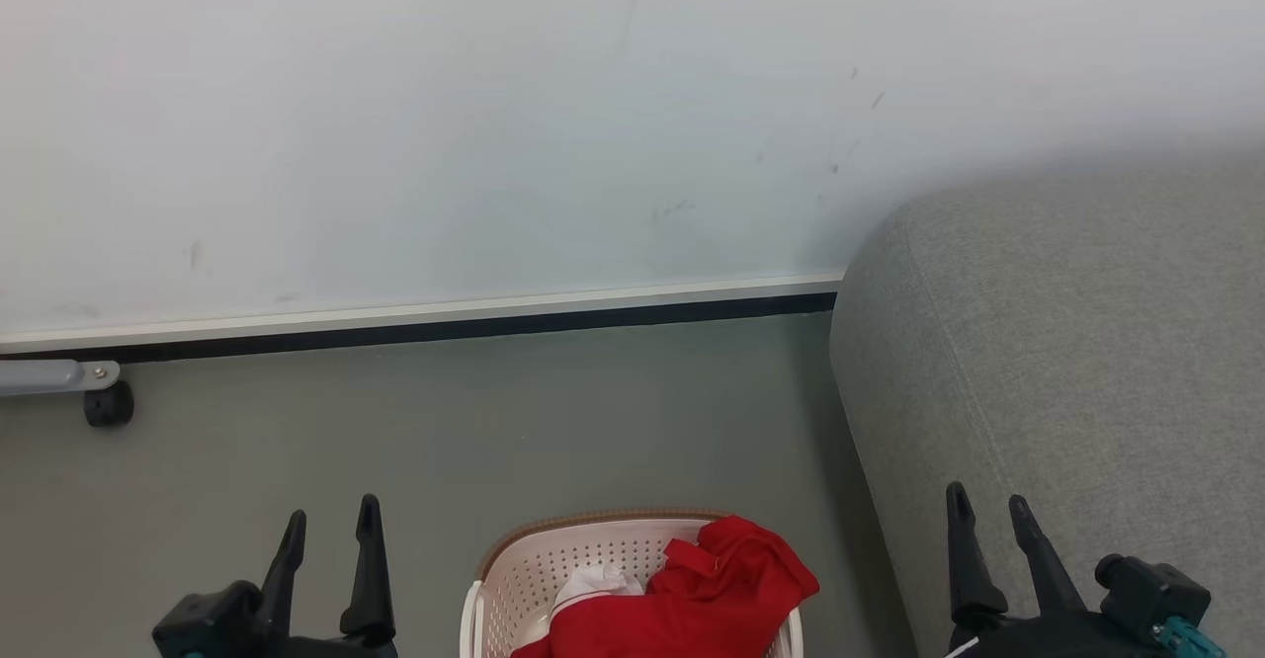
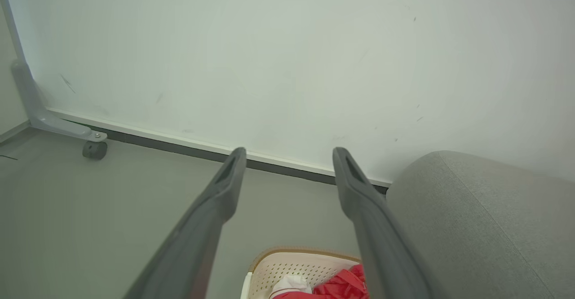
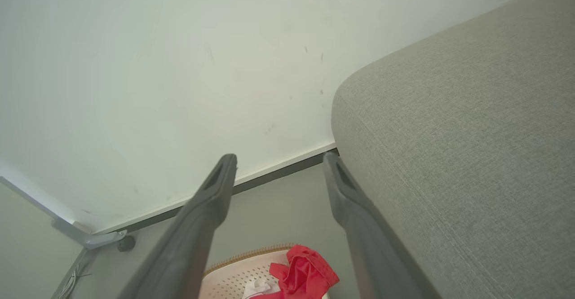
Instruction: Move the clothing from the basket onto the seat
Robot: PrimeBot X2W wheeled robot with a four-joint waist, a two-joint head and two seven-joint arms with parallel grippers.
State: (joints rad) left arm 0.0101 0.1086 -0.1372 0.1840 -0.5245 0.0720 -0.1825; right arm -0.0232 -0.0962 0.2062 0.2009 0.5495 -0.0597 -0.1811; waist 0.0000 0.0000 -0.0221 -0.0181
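Your clothing (image 1: 692, 594) lies heaped in the basket (image 1: 553, 559), bunched toward its right wall and lapping over that rim. The left gripper (image 1: 333, 510) hangs left of the basket, and the right gripper (image 1: 986, 496) hangs right of it, over the seat (image 1: 1067, 362). Both have fingers spread wide and empty. The right looks nearer the heap, which is crumpled bright red with a white patch and runs across the basket.

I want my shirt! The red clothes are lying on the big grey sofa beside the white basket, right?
Not quite. The soft red clothing lies inside the cream-white perforated plastic basket, not on the grey woven-fabric sofa. The head view shows it. The basket does stand beside the sofa.
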